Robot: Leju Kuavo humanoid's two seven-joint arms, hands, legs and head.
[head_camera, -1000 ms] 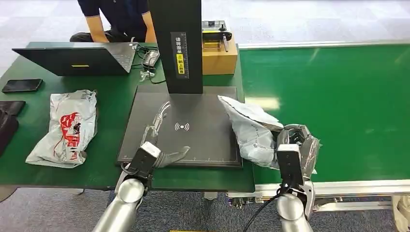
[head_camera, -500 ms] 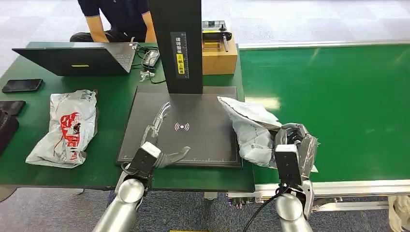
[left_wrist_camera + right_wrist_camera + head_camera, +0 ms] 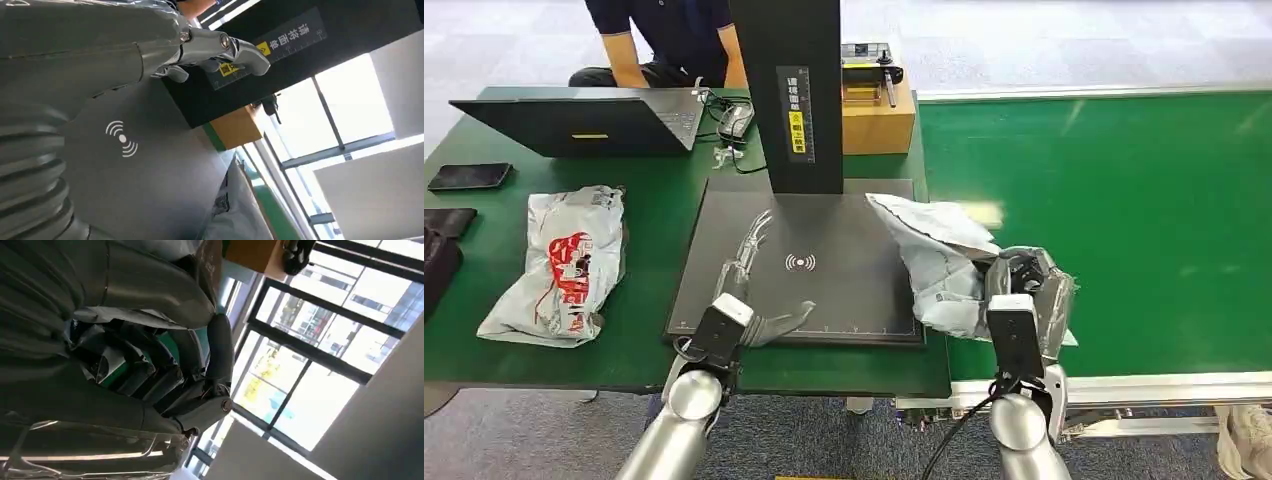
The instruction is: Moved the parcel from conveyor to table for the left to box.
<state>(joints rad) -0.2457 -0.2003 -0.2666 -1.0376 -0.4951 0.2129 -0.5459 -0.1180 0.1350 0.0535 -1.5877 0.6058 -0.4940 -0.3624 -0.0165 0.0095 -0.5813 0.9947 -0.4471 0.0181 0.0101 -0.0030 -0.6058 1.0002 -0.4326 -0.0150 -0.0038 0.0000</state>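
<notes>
Green conveyor belt [image 3: 1124, 200] meets the table's dark scan pad [image 3: 804, 265], and the grey parcel [image 3: 934, 265] straddles that seam, seemingly mid-carry toward the waiting left hand [image 3: 749, 290]. It sits clutched in the right hand [image 3: 1029, 290], fingers [image 3: 220, 347] curled around its near end, while the left is held open on edge, fingers spread, just across the pad.

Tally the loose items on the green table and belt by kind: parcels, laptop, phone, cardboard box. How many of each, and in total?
Parcels: 2, one lying on the table, one held by the right robot hand at the mat's edge
Laptop: 1
Phone: 1
Cardboard box: 1
Total: 5
</notes>
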